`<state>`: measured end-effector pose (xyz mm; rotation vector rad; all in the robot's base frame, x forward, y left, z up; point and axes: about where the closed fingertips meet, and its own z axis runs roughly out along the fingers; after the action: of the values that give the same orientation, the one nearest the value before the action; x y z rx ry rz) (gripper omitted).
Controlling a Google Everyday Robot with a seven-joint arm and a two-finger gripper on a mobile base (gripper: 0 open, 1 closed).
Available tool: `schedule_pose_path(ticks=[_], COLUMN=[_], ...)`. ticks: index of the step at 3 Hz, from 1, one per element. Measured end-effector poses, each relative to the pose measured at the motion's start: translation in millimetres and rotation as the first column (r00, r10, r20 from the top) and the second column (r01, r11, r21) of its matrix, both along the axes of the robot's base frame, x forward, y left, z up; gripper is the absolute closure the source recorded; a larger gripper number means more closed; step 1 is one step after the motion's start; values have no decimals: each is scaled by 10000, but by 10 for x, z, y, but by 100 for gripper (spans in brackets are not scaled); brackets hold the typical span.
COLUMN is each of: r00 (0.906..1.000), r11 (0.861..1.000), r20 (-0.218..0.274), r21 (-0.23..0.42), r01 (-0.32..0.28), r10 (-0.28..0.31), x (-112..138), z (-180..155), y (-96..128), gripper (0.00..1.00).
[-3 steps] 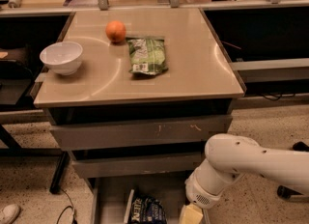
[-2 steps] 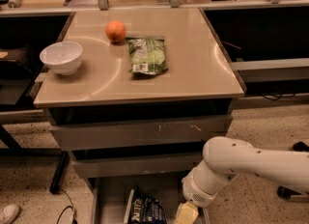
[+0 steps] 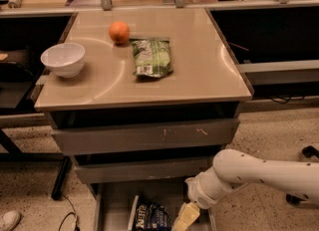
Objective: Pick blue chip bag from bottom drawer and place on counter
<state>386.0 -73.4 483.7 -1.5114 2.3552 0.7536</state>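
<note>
The blue chip bag point(image 3: 151, 217) lies in the open bottom drawer point(image 3: 114, 200) at the frame's lower edge, dark navy with white lettering, partly cut off. My gripper point(image 3: 183, 219) hangs over the drawer just right of the bag, on the end of the white arm point(image 3: 249, 175) that reaches in from the right. Only its yellowish upper part shows; the fingertips are below the frame. The beige counter point(image 3: 199, 70) tops the grey cabinet above.
On the counter sit a white bowl point(image 3: 63, 59) at the left, an orange point(image 3: 119, 32) at the back and a green-and-white snack bag point(image 3: 151, 57) in the middle. Two shut grey drawers point(image 3: 144, 135) are above the open one. Black cables and a shoe point(image 3: 7, 220) lie on the floor at left.
The arm and gripper have shifted a little to the left and lower, closer to the blue chip bag. The view has not moved.
</note>
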Motion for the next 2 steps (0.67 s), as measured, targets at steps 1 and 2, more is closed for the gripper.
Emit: schedule_pose_path(ticks=[1, 2], r00=[10000, 9998], r11=[10000, 9999], r20=[-1, -159], r21=[0, -66], r01=[-1, -125], r10=[1, 123], x=[0, -74], z=[-1, -190], y=[0, 89], gripper=[0, 0])
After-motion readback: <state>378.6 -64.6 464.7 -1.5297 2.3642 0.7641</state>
